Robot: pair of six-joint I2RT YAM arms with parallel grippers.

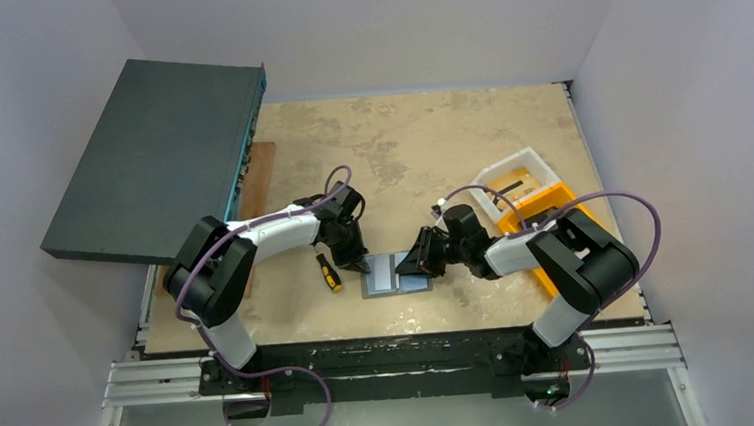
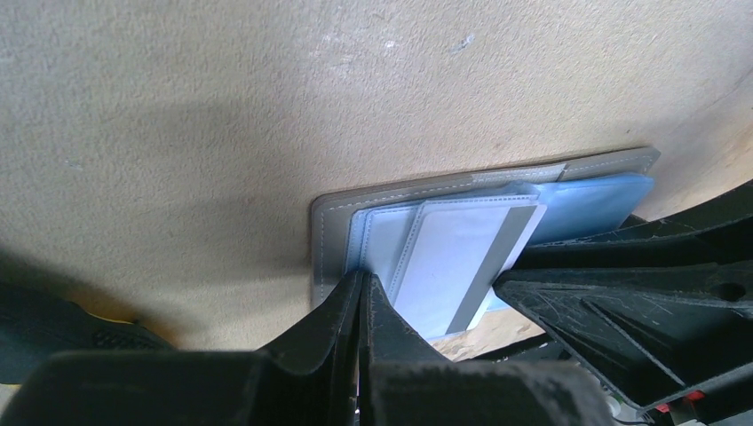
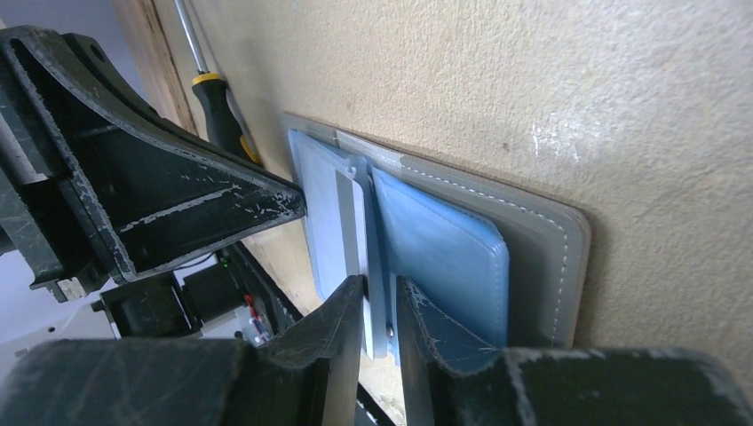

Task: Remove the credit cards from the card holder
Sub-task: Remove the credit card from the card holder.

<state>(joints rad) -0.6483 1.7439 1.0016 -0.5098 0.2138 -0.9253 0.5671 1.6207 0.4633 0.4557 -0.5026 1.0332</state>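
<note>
The grey card holder [image 1: 394, 273] lies open on the table, pale blue-grey inside, and shows in the left wrist view [image 2: 327, 232] and right wrist view [image 3: 537, 226]. A white credit card with a grey stripe [image 2: 462, 257] sticks out slanted from its left pocket. My left gripper [image 1: 365, 267] is shut, its tips [image 2: 362, 277] pressing on the holder's left side. My right gripper [image 1: 415, 267] comes in from the right; its jaws [image 3: 380, 293] stand narrowly apart, astride the card's edge [image 3: 355, 232] at the holder's middle fold.
A yellow-and-black screwdriver [image 1: 328, 272] lies just left of the holder, beside my left gripper. A large dark flat box [image 1: 159, 158] leans at the back left. An orange bin [image 1: 545, 229] and a white bin [image 1: 516, 181] stand to the right.
</note>
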